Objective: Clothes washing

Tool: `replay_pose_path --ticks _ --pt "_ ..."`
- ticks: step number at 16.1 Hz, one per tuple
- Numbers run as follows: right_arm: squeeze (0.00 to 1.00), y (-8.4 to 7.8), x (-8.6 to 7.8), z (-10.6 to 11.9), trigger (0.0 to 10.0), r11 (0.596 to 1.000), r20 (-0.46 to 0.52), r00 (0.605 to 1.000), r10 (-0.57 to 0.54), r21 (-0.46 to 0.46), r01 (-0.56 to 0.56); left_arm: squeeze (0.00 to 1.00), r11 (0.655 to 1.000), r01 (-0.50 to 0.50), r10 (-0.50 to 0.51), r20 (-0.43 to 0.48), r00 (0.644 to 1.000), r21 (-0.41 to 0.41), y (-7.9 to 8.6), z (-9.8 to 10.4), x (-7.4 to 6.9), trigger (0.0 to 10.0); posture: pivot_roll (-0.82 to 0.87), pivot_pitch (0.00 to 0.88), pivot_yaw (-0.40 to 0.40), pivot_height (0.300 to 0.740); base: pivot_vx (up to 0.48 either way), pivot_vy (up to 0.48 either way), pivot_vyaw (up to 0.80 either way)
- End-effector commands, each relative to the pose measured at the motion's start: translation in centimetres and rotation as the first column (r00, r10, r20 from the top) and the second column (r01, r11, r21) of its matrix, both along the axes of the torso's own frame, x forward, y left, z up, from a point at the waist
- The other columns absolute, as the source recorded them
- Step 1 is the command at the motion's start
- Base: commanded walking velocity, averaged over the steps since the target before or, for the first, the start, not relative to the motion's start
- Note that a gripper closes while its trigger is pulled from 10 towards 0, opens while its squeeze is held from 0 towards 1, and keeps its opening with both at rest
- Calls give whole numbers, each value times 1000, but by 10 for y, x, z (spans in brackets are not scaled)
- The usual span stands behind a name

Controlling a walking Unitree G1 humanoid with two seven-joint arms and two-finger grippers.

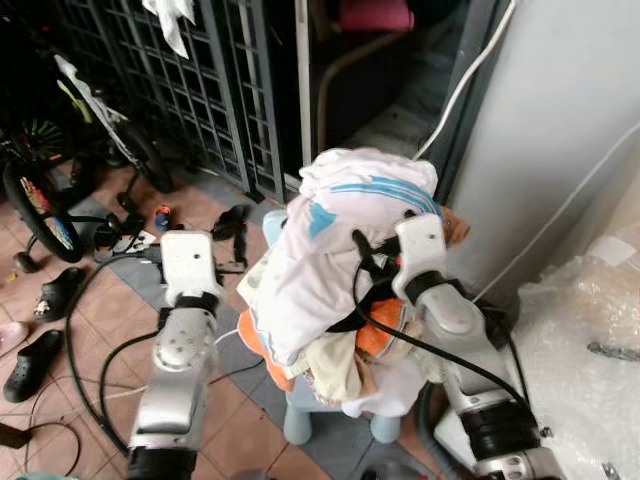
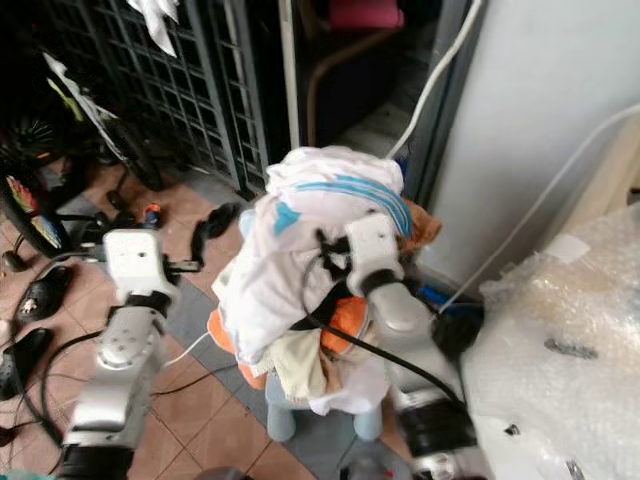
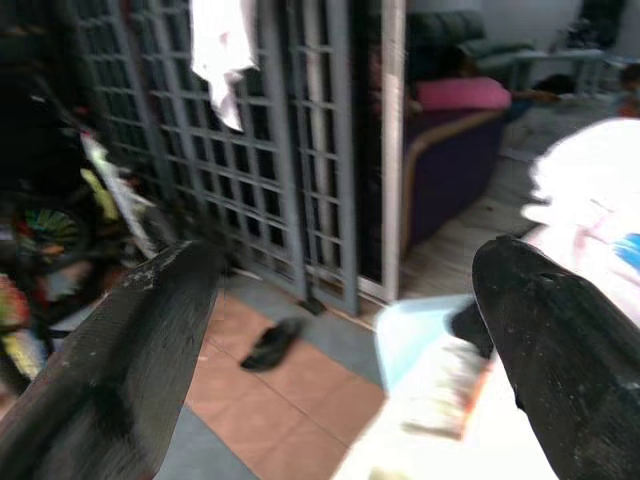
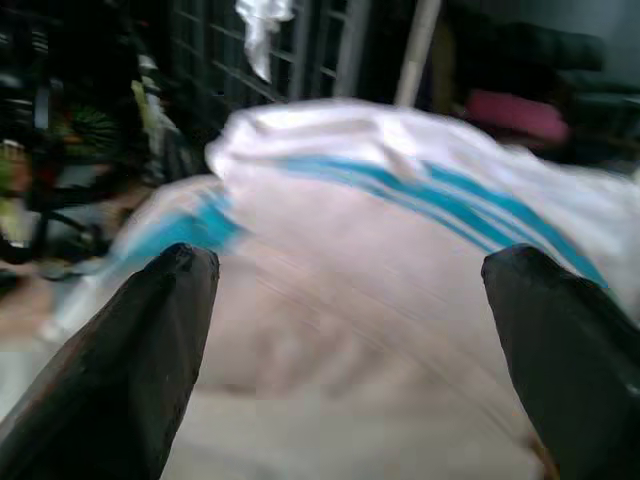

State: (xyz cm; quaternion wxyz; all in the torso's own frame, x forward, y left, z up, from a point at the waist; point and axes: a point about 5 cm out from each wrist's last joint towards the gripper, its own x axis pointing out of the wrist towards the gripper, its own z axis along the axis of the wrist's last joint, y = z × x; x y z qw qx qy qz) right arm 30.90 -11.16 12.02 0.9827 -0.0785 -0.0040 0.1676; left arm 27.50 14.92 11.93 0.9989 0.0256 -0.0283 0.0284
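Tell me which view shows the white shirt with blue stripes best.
Left eye view: the white shirt with blue stripes sits sharp atop the pile. Right eye view matches. Right wrist view is close but blurred; left wrist view catches a blurred edge.

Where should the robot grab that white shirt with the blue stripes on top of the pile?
Probably the bunched top fold of the white shirt with blue stripes, coming from above. It sits highest on the clothes pile, and the open right gripper already faces it.
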Motion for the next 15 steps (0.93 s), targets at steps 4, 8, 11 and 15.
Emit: replay_pose_path --ticks 4,8,11,15 --pt "0 10 15 7 10000 1000 23 999 -26 -10 26 0 999 -30 31 -18 999 26 10 -1 -10 10000 30 11 62 740 0 0 0" --pt "0 12 34 15 10000 995 51 995 -88 -44 90 0 1000 -13 13 -17 1000 28 7 1 -10 10000 41 0 63 740 0 0 0" --pt "0 13 57 13 9569 982 -18 991 -134 -136 130 0 1000 -22 22 -18 1000 20 3 2 -7 10000 46 0 45 740 0 0 0" --pt "0 12 62 -10 0 972 -183 968 -170 -195 133 0 999 -49 49 -27 998 16 6 0 -10 10000 59 0 26 740 0 0 0"
